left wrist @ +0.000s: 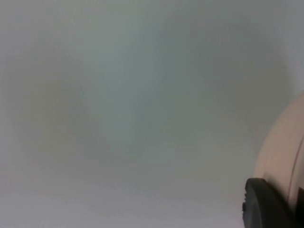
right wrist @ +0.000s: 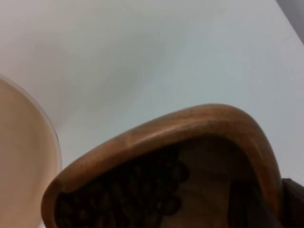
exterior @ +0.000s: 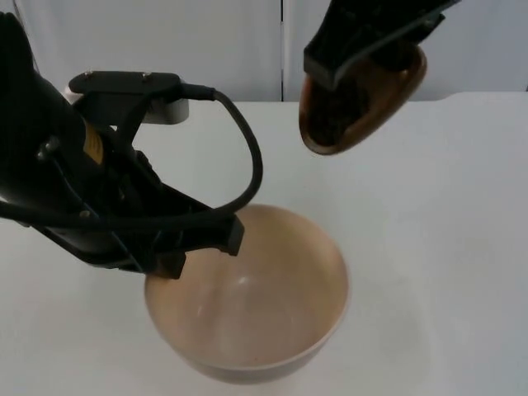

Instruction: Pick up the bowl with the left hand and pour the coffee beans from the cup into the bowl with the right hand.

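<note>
A wide beige bowl (exterior: 256, 305) is lifted above the table, its left rim pinched by my left gripper (exterior: 202, 247), which is shut on it. The bowl's pale outer wall (left wrist: 282, 147) shows beside a black fingertip (left wrist: 263, 204) in the left wrist view. Up and to the right, my right gripper (exterior: 363, 49) is shut on a brown wooden cup (exterior: 355, 103), tilted with its mouth toward the bowl. Dark coffee beans (right wrist: 128, 190) lie heaped inside the cup (right wrist: 156, 137) near its lower lip. The bowl's rim (right wrist: 28, 142) sits below and to the left of the cup. The bowl's inside looks bare.
The white table (exterior: 445, 247) spreads under both arms. A grey partition wall (exterior: 206, 41) closes the far edge.
</note>
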Tool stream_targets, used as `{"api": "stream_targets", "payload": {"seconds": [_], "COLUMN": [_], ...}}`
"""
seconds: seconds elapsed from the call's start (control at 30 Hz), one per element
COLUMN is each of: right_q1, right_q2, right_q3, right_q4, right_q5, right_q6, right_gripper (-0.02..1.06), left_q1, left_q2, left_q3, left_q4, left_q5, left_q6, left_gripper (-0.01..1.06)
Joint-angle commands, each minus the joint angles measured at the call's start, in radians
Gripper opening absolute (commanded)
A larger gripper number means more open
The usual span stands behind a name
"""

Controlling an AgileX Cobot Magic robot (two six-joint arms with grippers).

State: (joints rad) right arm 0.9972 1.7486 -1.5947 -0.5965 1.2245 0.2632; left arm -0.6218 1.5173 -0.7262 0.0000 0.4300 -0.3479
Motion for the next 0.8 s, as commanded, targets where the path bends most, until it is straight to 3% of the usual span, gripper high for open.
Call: {"api": "stream_targets", "payload": {"seconds": [0.0,0.77], "right_q1": [0.018,0.178], "right_q2": [-0.004,-0.004], "right_q3": [-0.002,-0.002], "right_q4": [-0.041,-0.313], "right_q5": [-0.003,-0.003], "right_q6": [0.017,0.088], "right_gripper": [0.00,0.00], "left_q1": [-0.006,-0.006], "left_q2": [0.000,0.000], "left_q3": [-0.006,-0.006], "left_q4": [-0.016,-0.018], "left_q5": [-0.016,-0.016], "left_q6": [-0.002,-0.002], "left_gripper": [0.00,0.00]}}
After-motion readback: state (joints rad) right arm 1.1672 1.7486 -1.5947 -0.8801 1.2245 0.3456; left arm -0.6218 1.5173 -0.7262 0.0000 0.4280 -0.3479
